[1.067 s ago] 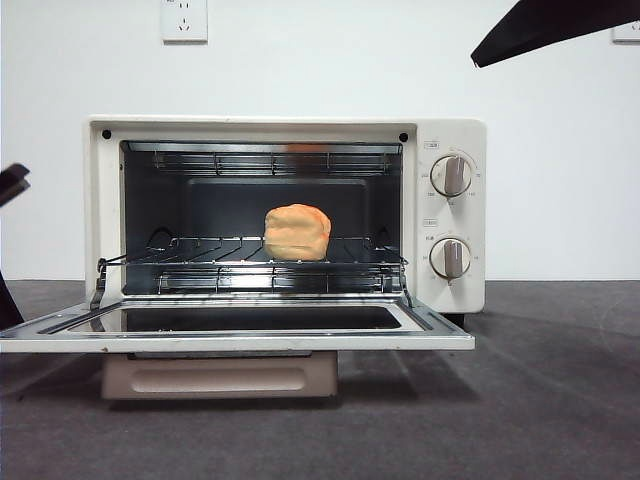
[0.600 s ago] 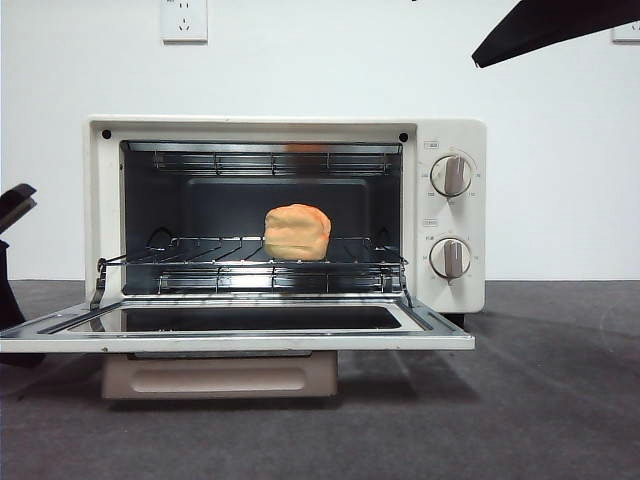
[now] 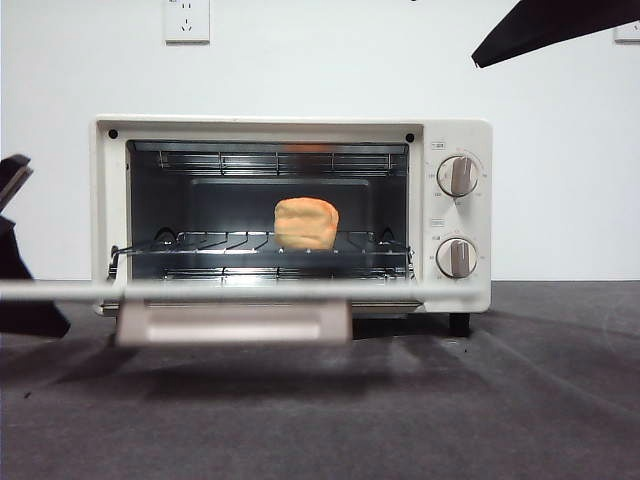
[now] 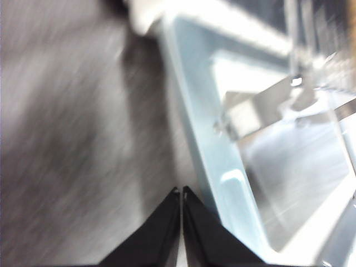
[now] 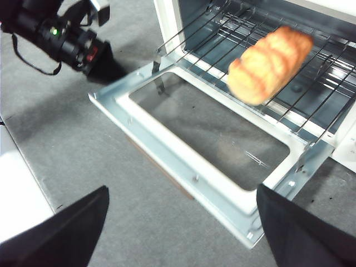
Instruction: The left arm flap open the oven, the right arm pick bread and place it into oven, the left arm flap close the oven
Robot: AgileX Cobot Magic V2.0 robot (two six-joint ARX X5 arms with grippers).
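Observation:
The cream-white oven (image 3: 450,135) stands in the middle of the table. Its door (image 3: 230,291) is swung up to about level and shows edge-on in the front view, handle (image 3: 233,323) hanging below. The golden bread (image 3: 306,222) lies on the wire rack inside; it also shows in the right wrist view (image 5: 271,64). My left gripper (image 4: 181,192) is shut, its tip against the door's (image 4: 206,144) left edge, low at the left of the front view (image 3: 45,318). My right gripper (image 5: 182,192) is open and empty, high above the door (image 5: 167,144), at the front view's top right (image 3: 540,30).
Two knobs (image 3: 456,176) sit on the oven's right panel. A wall outlet (image 3: 187,20) is behind the oven. Dark grey table (image 3: 520,400) lies in front and to the right. A white surface (image 5: 16,183) borders the table's edge in the right wrist view.
The oven door has risen from hanging open to about level. My left gripper has moved in against the door's left end. The oven has shifted slightly to the right. The right arm has not moved.

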